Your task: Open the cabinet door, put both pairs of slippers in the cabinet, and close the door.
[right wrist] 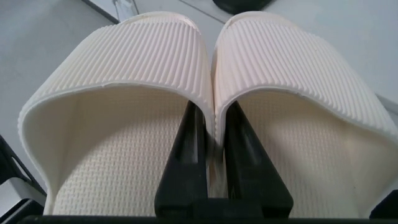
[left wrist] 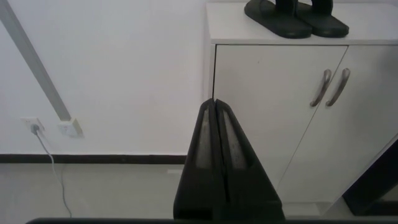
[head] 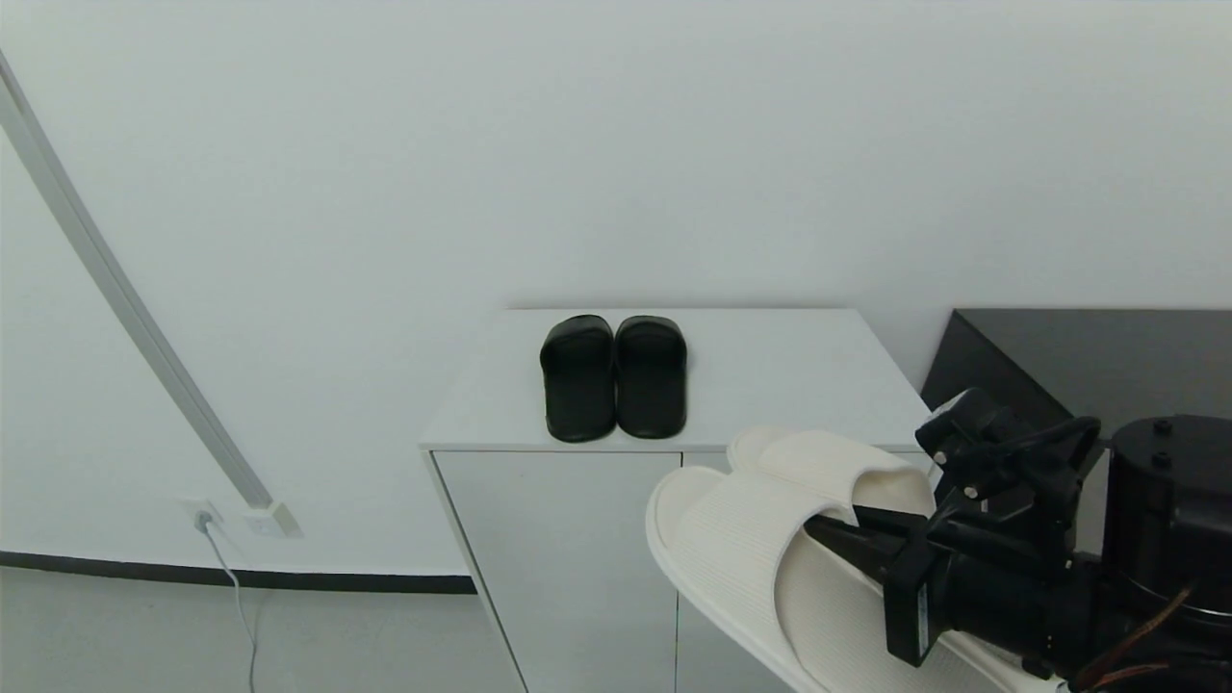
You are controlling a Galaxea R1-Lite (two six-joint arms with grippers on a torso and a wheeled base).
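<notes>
Two pairs of slippers show. My right gripper [right wrist: 214, 115] is clamped on the cream ribbed fabric slippers [head: 760, 539], pinching their inner strap edges together and holding them in the air in front of the white two-door cabinet [head: 558, 539]. The black rubber slide slippers [head: 616, 377] sit side by side on the cabinet top, near its front edge. The cabinet is closed, its curved metal handles [left wrist: 329, 87] just beside each other. My left gripper [left wrist: 215, 106] hangs empty, fingers pressed together, facing the cabinet front.
</notes>
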